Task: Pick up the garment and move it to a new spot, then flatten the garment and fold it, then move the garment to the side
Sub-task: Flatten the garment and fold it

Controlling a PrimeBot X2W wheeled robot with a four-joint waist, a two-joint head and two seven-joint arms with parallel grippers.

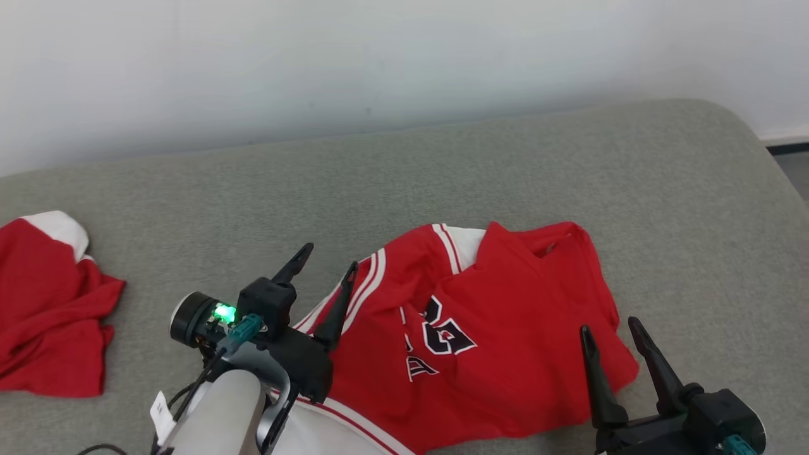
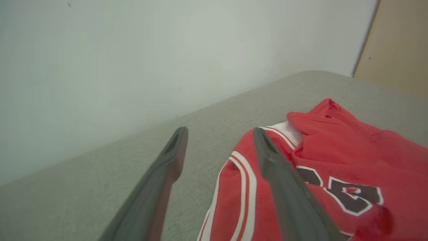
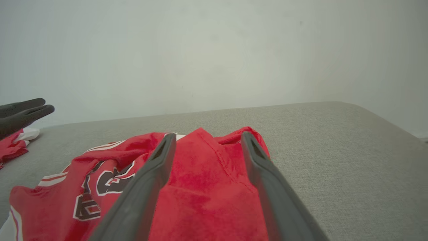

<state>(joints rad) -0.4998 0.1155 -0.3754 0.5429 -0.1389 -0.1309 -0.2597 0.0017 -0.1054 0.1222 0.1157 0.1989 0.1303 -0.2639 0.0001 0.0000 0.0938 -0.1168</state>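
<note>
Red jersey [image 1: 518,316], white-striped trim, dark numbers edged in white — rumpled, a plain red flap folded across part of it. Lies print-up on the grey cushion [image 1: 442,177], near the front edge, right of middle in the head view.

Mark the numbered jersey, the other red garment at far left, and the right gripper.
Numbered jersey [image 1: 518,297], head view: red chest panel right of the number.
Other red garment [image 1: 44,316], head view: its crumpled red middle.
Right gripper [image 1: 608,325], head view: midway between its open fingertips.
</note>
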